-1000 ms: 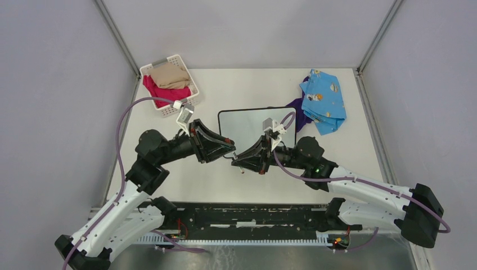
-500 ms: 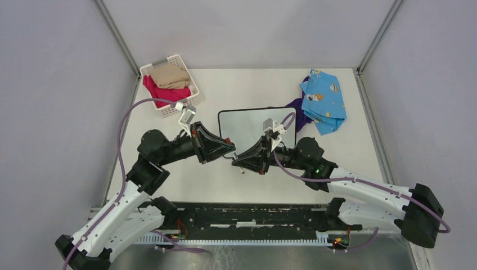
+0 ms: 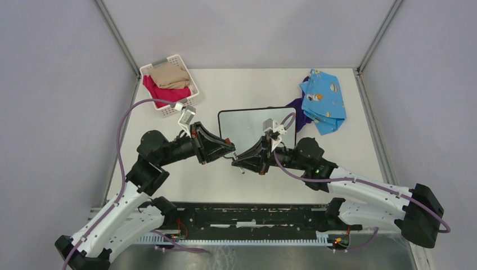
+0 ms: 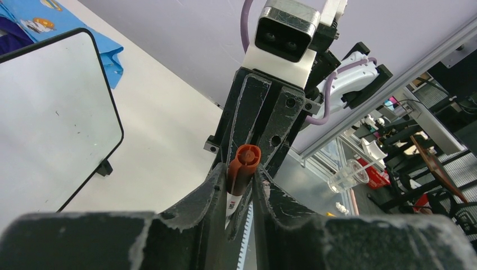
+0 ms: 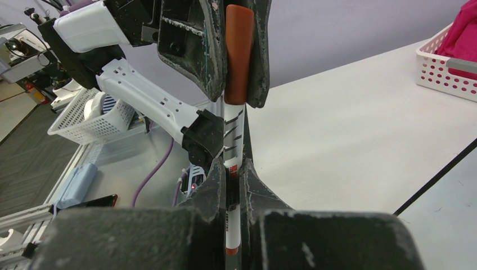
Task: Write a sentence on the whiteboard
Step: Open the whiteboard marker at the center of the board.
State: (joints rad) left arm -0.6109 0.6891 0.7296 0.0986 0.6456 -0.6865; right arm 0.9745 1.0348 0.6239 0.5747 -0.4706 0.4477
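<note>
Pinching the marker's orange cap (image 5: 238,53), the left gripper (image 3: 229,148) was closed narrowly around it. Meeting it tip to tip, the right gripper (image 3: 237,159) was clamped tight on the white barrel (image 5: 233,135). The whiteboard (image 3: 247,125) lay flat on the table (image 3: 253,84), just behind both.

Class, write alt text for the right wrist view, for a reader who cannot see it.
The right gripper holds a marker by its white barrel, while the left gripper grips its red cap at the top. Behind lie a white table, a basket and a whiteboard edge.
</note>
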